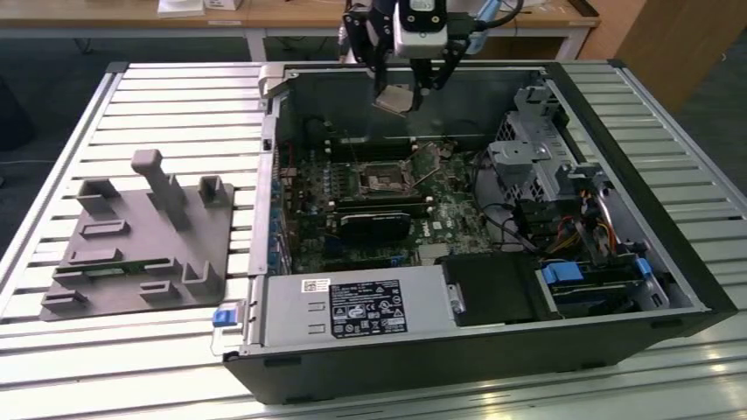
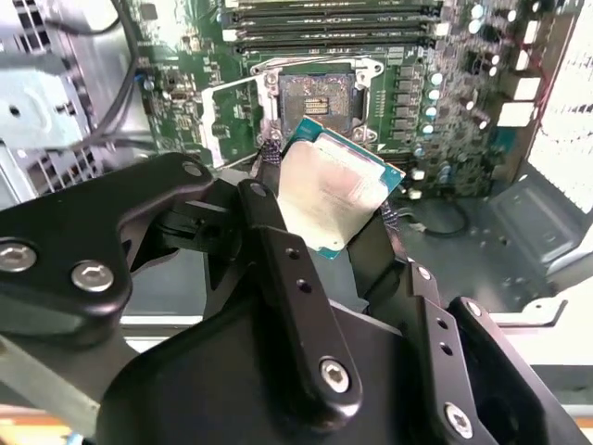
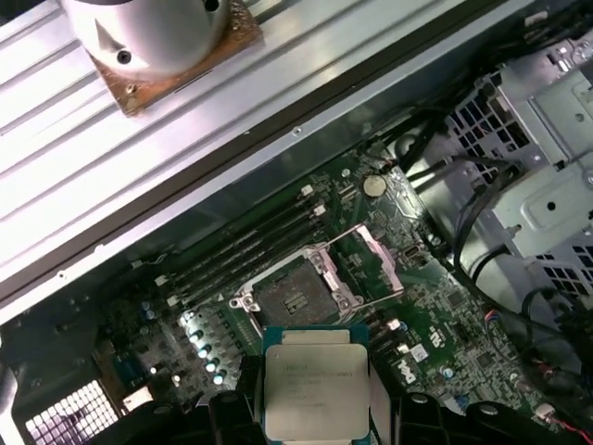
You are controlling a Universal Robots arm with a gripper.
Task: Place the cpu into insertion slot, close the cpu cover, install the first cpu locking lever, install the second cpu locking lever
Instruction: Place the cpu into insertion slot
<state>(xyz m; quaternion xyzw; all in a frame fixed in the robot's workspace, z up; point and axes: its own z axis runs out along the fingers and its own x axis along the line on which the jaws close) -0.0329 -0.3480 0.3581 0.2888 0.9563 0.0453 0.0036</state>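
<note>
My gripper (image 1: 403,93) hangs above the rear of the open computer case, shut on the cpu (image 1: 394,101), a small square chip held tilted between the two black fingers. In both wrist views the cpu (image 2: 335,193) (image 3: 314,382) shows its silvery face, pinched at two opposite edges. The insertion slot (image 1: 383,181) sits below and in front of it on the green motherboard, its dark centre (image 2: 315,96) (image 3: 294,298) uncovered. The cpu cover (image 3: 373,264) (image 2: 230,115) is swung open beside the slot. The chip is well above the board and touches nothing.
The case wall (image 1: 271,175) and a drive cage (image 1: 531,144) with cables flank the motherboard. Memory slots (image 2: 334,23) lie beside the socket, and a power supply (image 1: 350,308) is at the front. A grey fixture (image 1: 140,236) rests on the slatted table at the exterior view's left.
</note>
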